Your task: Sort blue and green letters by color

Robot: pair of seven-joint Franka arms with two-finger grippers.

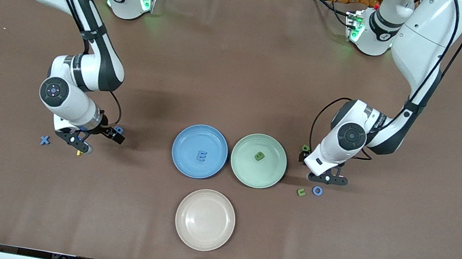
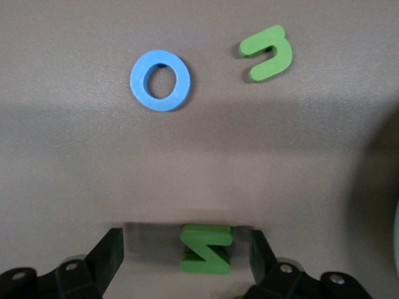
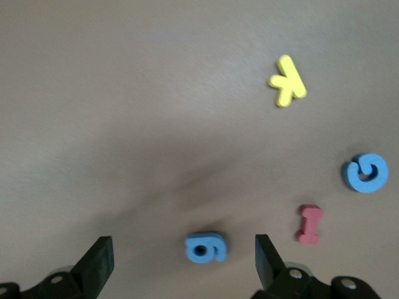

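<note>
The brown worktop (image 1: 240, 71) fills the frame; at lower centre sit a blue plate (image 1: 182, 159) holding a blue E (image 1: 201, 156), a green plate (image 1: 272, 175) holding a green letter (image 1: 259, 156), and a bare beige plate (image 1: 202, 238) below them. At centre right the left hand (image 1: 328, 178) hangs low, jaws wide around a green Z (image 2: 206, 248), gripping nothing; a blue O (image 1: 317, 190) and green n (image 1: 301, 191) lie just below. At centre left the right hand (image 1: 79, 143) gapes empty over a blue letter (image 3: 205, 247), with a blue X (image 1: 44, 140) beside it. Picking looks underway; next each hand must close squarely on its letter.
</note>
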